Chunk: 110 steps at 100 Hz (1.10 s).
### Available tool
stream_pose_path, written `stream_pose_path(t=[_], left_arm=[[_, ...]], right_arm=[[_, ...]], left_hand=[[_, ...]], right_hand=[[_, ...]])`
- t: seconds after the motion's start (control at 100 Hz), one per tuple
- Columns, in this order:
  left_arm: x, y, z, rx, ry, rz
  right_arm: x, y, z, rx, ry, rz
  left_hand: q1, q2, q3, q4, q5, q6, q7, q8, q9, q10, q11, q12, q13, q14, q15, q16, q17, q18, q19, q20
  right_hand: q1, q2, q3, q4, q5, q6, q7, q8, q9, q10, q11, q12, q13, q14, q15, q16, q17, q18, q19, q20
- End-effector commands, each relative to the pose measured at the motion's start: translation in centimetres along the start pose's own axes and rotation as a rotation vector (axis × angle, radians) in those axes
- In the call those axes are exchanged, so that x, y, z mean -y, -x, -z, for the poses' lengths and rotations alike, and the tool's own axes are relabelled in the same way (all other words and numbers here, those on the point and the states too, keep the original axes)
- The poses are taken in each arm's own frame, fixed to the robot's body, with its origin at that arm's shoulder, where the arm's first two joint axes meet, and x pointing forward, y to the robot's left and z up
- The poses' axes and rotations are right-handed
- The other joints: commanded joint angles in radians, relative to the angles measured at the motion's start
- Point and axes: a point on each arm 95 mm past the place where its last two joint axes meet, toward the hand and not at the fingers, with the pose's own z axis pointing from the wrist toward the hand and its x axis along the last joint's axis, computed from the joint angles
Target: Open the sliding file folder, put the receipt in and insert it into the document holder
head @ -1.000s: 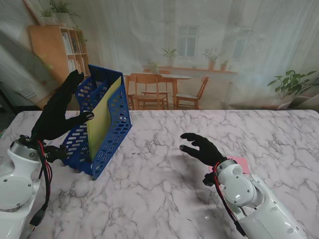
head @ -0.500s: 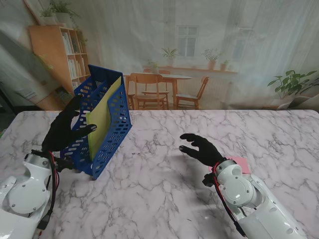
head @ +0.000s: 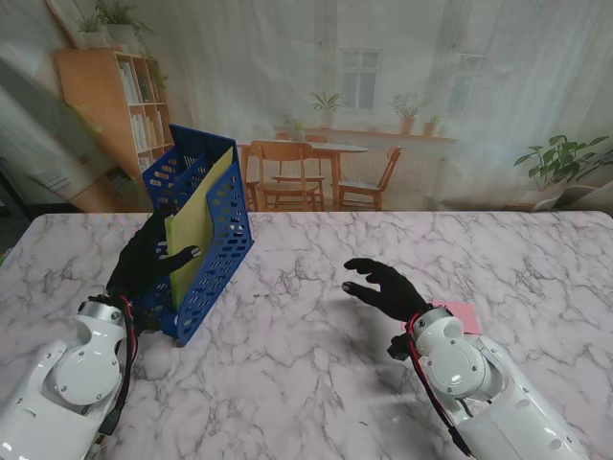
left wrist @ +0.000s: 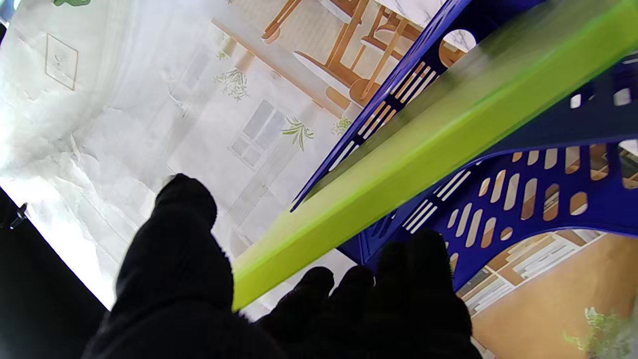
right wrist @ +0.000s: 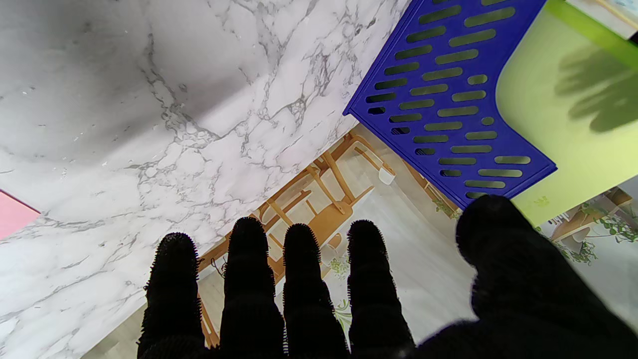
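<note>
yellow-green file folder [head: 196, 240] sitting upright inside the blue document holder [head: 215, 259], over on the left side of the marble table [head: 316, 355], leaning along with the tilted holder. near corner of the folder poking out of the holder's open end toward me. left hand [head: 151, 261] right up against that open end, thumb [head: 182, 255] stretched across the folder's face, other fingers round the holder's left side. from the left wrist view, folder edge [left wrist: 398, 164] running between thumb [left wrist: 184, 234] and the bunched fingers [left wrist: 413, 269], but can't tell if actually clamped on it or just touching, blurry there. right hand [head: 383, 286] hovering over the middle of the table, well apart from the holder, holding nothing, fingers [right wrist: 249, 279] straight and slightly spread, thumb off to the side. pink slip [head: 458, 314] flat on the table just beside the right wrist, mostly hidden by the arm, only a corner [right wrist: 12, 217] showing in the right wrist view. can't tell if that's the receipt.
</note>
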Motion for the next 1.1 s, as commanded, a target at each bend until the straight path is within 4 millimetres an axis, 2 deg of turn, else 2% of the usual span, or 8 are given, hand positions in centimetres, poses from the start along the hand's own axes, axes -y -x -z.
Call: stream_pose_path(t=[0.0, 0.1, 0.14, 0.29, 0.32, 0.51, 0.73, 1.09], left_arm=[[-0.5, 0.2, 0.0, 0.015, 0.011, 0.012], [-0.8, 0.5, -0.1, 0.029, 0.008, 0.020], [-0.9, 0.6, 0.0, 0.036, 0.010, 0.025], [-1.5, 1.0, 0.0, 0.058, 0.013, 0.046], [-1.6, 1.0, 0.0, 0.060, 0.013, 0.051], [-1.5, 1.0, 0.3, 0.055, 0.003, 0.060], [-1.1, 1.5, 0.7, 0.059, -0.024, 0.059], [-1.5, 2.2, 0.7, 0.083, -0.043, 0.053]], right_arm=[[0.1, 0.1, 0.0, 0.007, -0.004, 0.003], [0.1, 0.1, 0.0, 0.007, -0.005, 0.004], [0.1, 0.1, -0.1, 0.007, -0.005, 0.004], [0.2, 0.1, -0.1, 0.009, -0.008, 0.003], [0.2, 0.0, -0.1, 0.010, -0.008, 0.003], [0.2, 0.0, -0.1, 0.009, -0.008, 0.003], [0.3, 0.0, -0.1, 0.009, -0.010, 0.002], [0.4, -0.1, -0.2, 0.012, -0.015, 0.001]], left_hand=[[0.040, 0.047, 0.022, -0.014, 0.022, 0.008, -0.005, 0.009, 0.022, -0.012, 0.002, 0.017, 0.015, 0.011, 0.022, 0.005, 0.001, -0.044, 0.028, 0.019], [0.086, 0.079, 0.032, -0.014, 0.025, 0.002, -0.002, 0.011, 0.028, -0.018, 0.002, 0.019, 0.018, 0.007, 0.022, 0.004, 0.003, -0.046, 0.030, 0.020], [0.125, 0.102, -0.003, -0.018, 0.027, -0.002, -0.001, 0.014, 0.031, -0.021, 0.000, 0.023, 0.021, 0.005, 0.020, 0.003, 0.003, -0.046, 0.032, 0.019], [0.206, 0.167, 0.031, -0.012, 0.045, -0.019, 0.009, 0.017, 0.054, -0.034, 0.007, 0.025, 0.034, -0.003, 0.024, 0.004, 0.008, -0.049, 0.038, 0.022], [0.234, 0.184, 0.010, -0.025, 0.047, -0.023, 0.013, 0.016, 0.058, -0.036, 0.004, 0.026, 0.037, -0.004, 0.020, 0.002, 0.005, -0.049, 0.039, 0.022], [0.391, 0.242, -0.002, -0.037, 0.076, -0.046, 0.035, 0.012, 0.094, -0.050, 0.008, 0.027, 0.067, -0.013, 0.026, 0.000, 0.024, -0.048, 0.059, 0.030], [0.396, 0.243, 0.064, -0.035, 0.087, -0.051, 0.051, 0.011, 0.120, -0.048, 0.012, 0.027, 0.092, -0.015, 0.033, -0.002, 0.043, -0.044, 0.073, 0.036], [0.396, 0.235, 0.067, -0.040, 0.087, -0.057, 0.078, 0.010, 0.139, -0.046, 0.017, 0.029, 0.111, -0.017, 0.046, -0.002, 0.061, -0.046, 0.098, 0.046]], right_hand=[[-0.027, 0.041, -0.024, -0.021, -0.012, -0.030, -0.013, -0.003, -0.015, -0.022, 0.013, 0.003, -0.012, 0.001, 0.044, 0.011, -0.009, 0.010, -0.009, 0.014], [-0.026, 0.042, -0.025, -0.021, -0.011, -0.031, -0.012, -0.002, -0.016, -0.023, 0.013, 0.003, -0.012, 0.000, 0.043, 0.011, -0.009, 0.010, -0.009, 0.014], [-0.027, 0.042, -0.025, -0.021, -0.012, -0.031, -0.013, -0.002, -0.016, -0.022, 0.012, 0.003, -0.012, 0.001, 0.043, 0.011, -0.009, 0.010, -0.009, 0.014], [-0.026, 0.044, -0.026, -0.021, -0.012, -0.030, -0.013, -0.002, -0.016, -0.023, 0.012, 0.003, -0.013, 0.000, 0.042, 0.011, -0.009, 0.010, -0.010, 0.015], [-0.026, 0.044, -0.026, -0.021, -0.012, -0.031, -0.013, -0.002, -0.017, -0.026, 0.012, 0.003, -0.013, 0.000, 0.043, 0.011, -0.009, 0.010, -0.010, 0.015], [-0.026, 0.047, -0.028, -0.021, -0.012, -0.031, -0.013, -0.002, -0.019, -0.021, 0.011, 0.003, -0.014, 0.001, 0.042, 0.011, -0.010, 0.010, -0.011, 0.016], [-0.026, 0.049, -0.030, -0.021, -0.012, -0.031, -0.014, -0.002, -0.017, -0.025, 0.013, 0.003, -0.014, 0.000, 0.041, 0.011, -0.009, 0.010, -0.012, 0.017], [-0.026, 0.051, -0.032, -0.021, -0.011, -0.032, -0.013, -0.002, -0.016, -0.024, 0.012, 0.003, -0.015, -0.001, 0.041, 0.011, -0.009, 0.010, -0.014, 0.019]])
